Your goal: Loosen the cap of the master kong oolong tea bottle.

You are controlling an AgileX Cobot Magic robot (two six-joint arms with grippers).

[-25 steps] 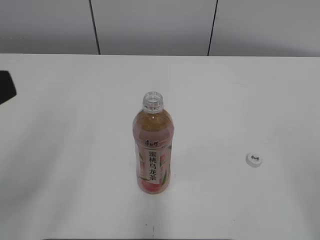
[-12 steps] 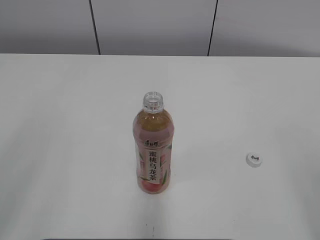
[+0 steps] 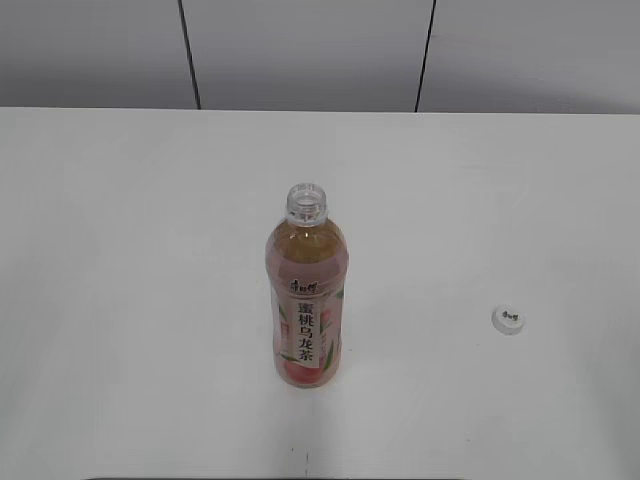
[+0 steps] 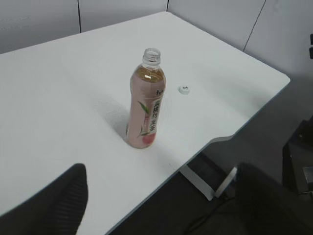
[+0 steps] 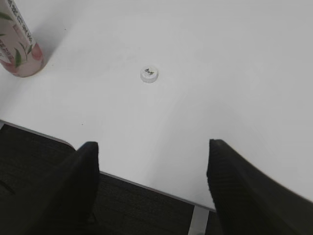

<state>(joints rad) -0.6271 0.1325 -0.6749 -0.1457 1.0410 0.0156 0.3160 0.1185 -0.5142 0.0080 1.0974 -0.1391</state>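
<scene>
The master kong oolong tea bottle [image 3: 306, 295] stands uncapped mid-desk [image 3: 130, 250], the cap [image 3: 508, 319] lying well apart to its right, and with both the left claw [image 4: 161, 196] and right claw [image 5: 154, 169] released and empty, any stray nudge risks spilling tea.

A big white table [image 3: 150, 300] filled most of the room. Behind it stood a pale gray wall [image 3: 300, 50] made of wide panels, with thin dark lines between them. The table's front edge curved inward. A white leg [image 4: 200, 178] held it up. Under it the floor [image 4: 161, 215] was dark.
</scene>
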